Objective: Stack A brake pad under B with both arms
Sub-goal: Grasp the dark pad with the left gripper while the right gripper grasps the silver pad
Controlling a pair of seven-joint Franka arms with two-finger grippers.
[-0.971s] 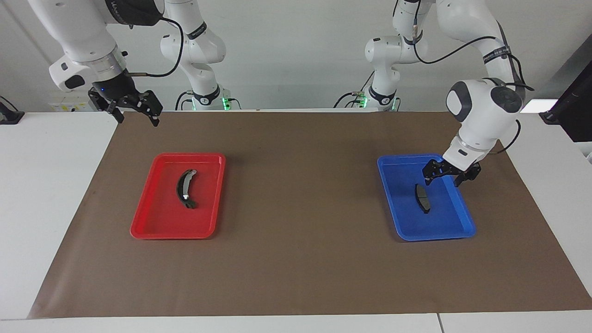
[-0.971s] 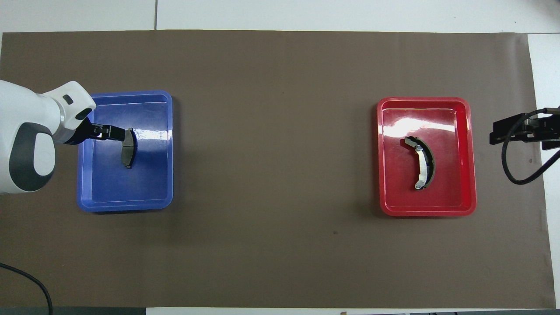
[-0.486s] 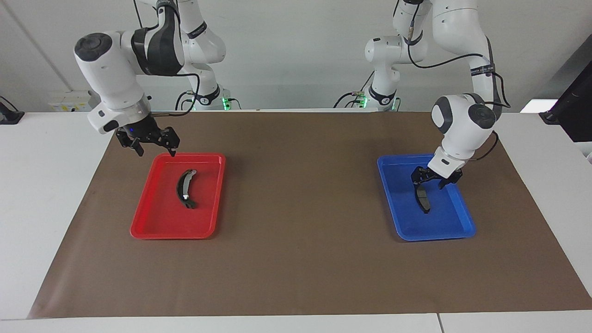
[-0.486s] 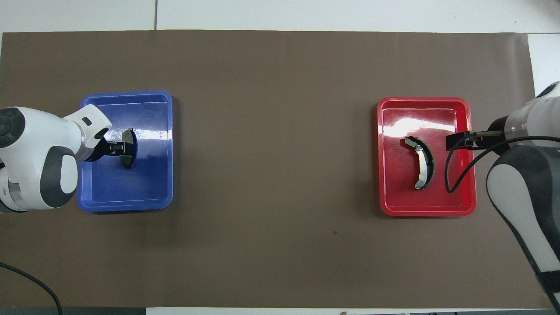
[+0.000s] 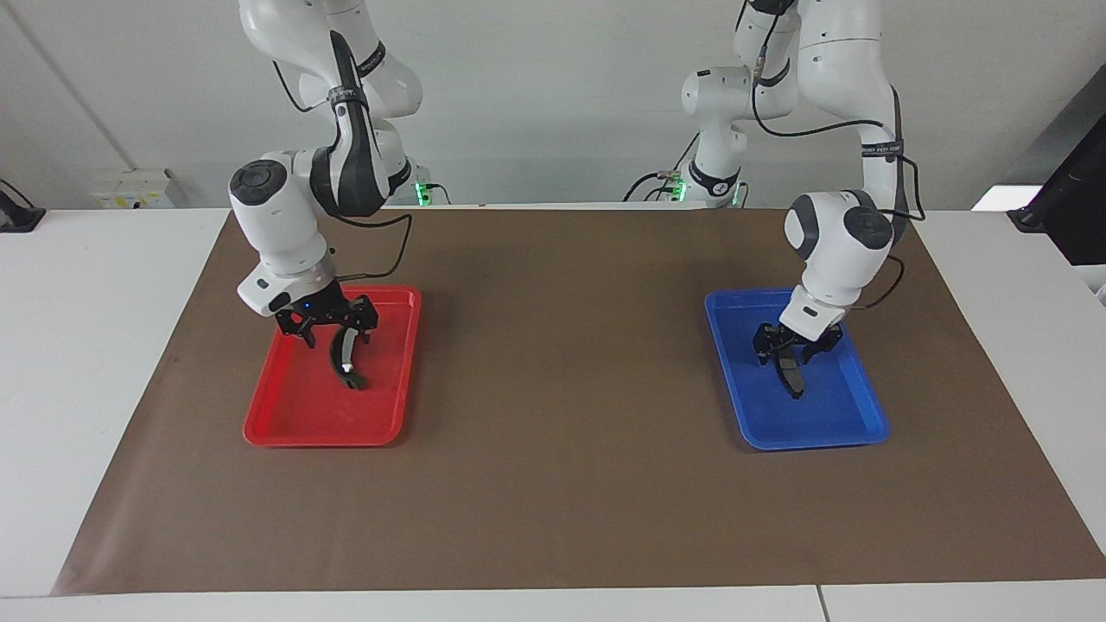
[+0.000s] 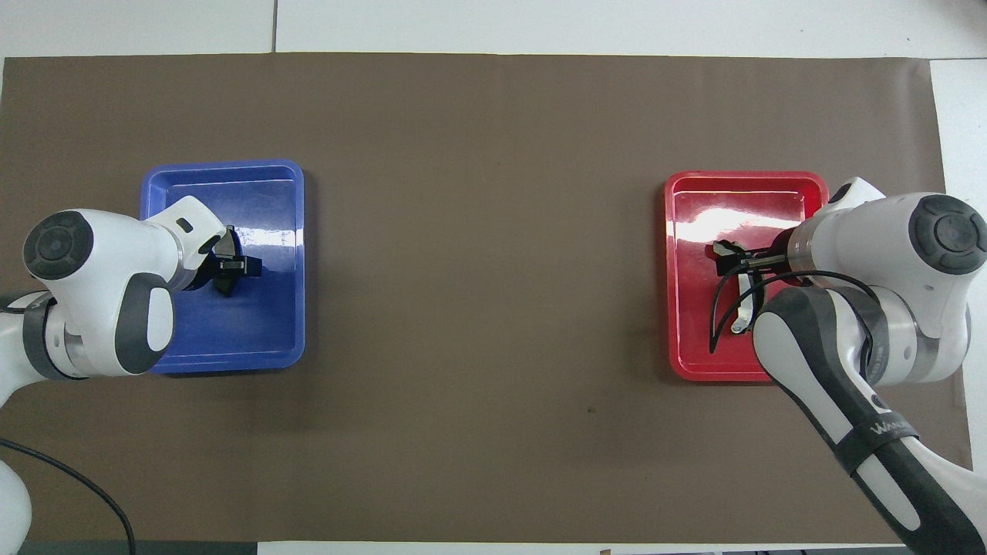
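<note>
The left gripper (image 5: 788,352) is down in the blue tray (image 5: 851,430), its fingers straddling the upper end of the A brake pad (image 5: 791,377); whether they have clenched on it cannot be told. That pad is short, plain dark grey-black and slightly curved, lying on the tray floor near the tray's middle. The right gripper (image 5: 331,328) hangs low over the red tray (image 5: 285,428) with its fingers spread wide, released, set around the robot-side end of B (image 5: 346,361) with no grasp visible. B is a longer black crescent with a silvery-white strip along its inner side, resting in that tray. Both trays sit on the brown mat (image 5: 553,484), well apart.
</note>
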